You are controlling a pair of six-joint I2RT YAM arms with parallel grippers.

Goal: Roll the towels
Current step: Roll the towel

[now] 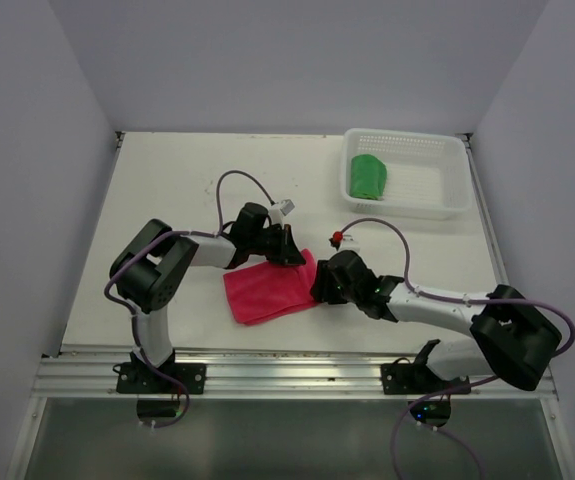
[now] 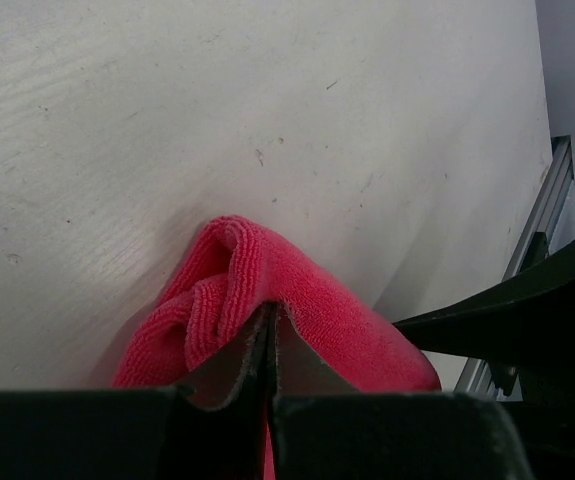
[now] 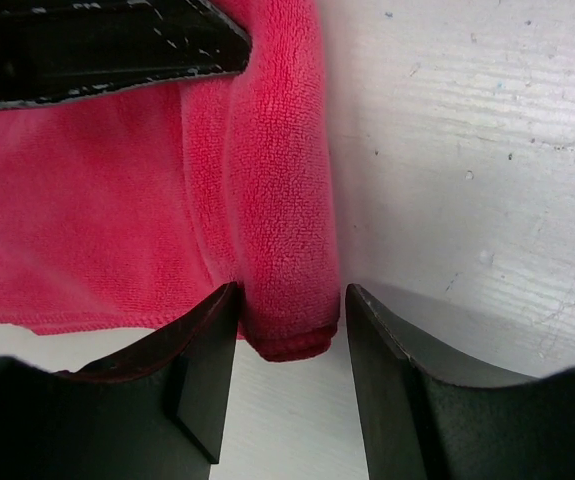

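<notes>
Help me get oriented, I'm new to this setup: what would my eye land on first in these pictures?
The pink-red towel at the table's middle stands out, with the left hand shut on its far corner and the right hand open astride its folded-over right edge. Next comes the bright green towel, bundled inside the white mesh basket at the far right corner.
</notes>
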